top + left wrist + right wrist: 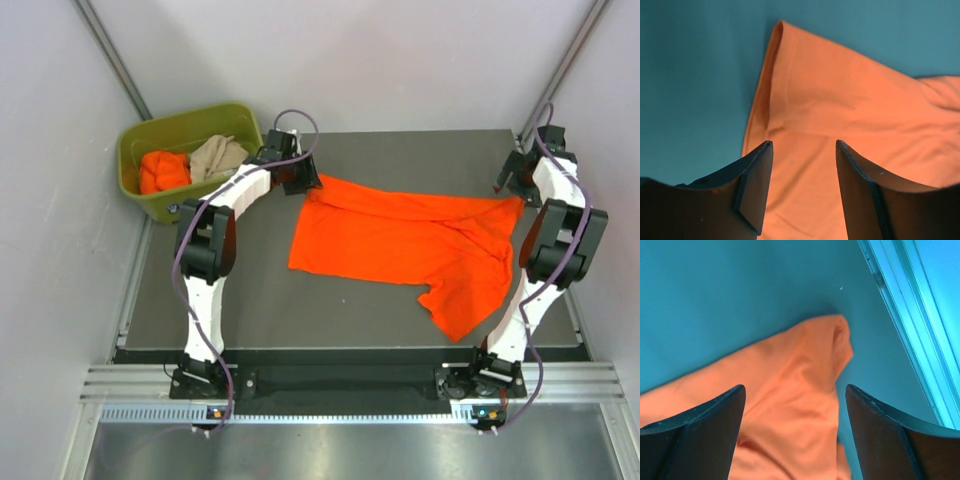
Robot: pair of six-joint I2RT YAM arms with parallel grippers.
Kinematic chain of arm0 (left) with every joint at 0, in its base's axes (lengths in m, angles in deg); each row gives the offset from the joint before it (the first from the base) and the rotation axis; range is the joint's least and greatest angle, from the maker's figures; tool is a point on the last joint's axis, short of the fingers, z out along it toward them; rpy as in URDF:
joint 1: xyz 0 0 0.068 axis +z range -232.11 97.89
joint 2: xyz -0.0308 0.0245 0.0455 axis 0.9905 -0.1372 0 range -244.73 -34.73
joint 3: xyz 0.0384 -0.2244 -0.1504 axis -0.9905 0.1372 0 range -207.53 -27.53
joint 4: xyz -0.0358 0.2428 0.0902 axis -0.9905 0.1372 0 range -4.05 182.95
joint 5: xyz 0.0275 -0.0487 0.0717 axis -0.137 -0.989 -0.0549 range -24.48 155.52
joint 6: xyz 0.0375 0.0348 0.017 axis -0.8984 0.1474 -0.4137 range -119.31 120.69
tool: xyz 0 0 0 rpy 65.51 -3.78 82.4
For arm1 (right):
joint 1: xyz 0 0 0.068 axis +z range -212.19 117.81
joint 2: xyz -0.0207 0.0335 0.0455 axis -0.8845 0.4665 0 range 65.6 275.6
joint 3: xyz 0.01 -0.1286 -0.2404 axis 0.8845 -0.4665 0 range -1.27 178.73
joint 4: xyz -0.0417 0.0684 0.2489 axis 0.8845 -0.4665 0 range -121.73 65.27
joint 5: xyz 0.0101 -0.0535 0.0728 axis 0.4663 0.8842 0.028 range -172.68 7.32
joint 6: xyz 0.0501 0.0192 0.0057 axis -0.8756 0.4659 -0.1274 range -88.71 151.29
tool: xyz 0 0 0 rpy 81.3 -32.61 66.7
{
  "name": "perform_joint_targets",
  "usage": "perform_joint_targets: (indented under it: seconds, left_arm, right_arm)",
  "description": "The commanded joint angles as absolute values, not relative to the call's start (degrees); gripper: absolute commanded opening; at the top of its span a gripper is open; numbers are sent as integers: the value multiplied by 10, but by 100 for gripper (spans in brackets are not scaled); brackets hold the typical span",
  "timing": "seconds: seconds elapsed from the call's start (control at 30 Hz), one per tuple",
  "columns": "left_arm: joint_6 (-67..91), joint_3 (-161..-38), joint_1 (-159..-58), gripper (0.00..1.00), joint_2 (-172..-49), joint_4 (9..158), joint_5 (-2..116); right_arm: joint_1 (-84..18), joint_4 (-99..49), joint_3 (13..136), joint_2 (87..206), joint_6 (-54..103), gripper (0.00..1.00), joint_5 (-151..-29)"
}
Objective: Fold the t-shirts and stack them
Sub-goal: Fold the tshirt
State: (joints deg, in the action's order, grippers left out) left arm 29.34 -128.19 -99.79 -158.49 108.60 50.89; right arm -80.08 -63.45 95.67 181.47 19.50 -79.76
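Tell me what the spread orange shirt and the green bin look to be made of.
The spread orange shirt looks like soft matte fabric, probably cotton: it wrinkles and folds limply, with a hemmed sleeve. The green bin seems rigid moulded plastic: smooth walls, rounded rim.

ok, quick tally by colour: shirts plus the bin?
Orange: 2, the spread orange shirt on the table and the bunched orange shirt in the bin
Beige: 1, the beige shirt in the bin
Green: 1, the bin
Total: 4
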Motion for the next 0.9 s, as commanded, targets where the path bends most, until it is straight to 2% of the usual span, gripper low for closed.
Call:
perform_joint_targets:
  seconds: [0.0, 0.33, 0.73, 0.87]
  left_arm:
    - [246, -1328, -1010, 58, -1596, 1030, 581]
    - [235, -1363, -1012, 50, -1671, 918, 578]
    - [224, -1391, -1014, 55, -1731, 908, 595]
    - [224, -1394, -1014, 53, -1745, 901, 588]
  right_arm:
    - [-811, -643, 1002, 1849, 201, 81, -796]
    - [-852, -606, 990, 1875, 200, 65, -825]
    - [-873, -588, 974, 1886, 226, 66, -900]
    - [-873, -586, 993, 1905, 230, 66, -903]
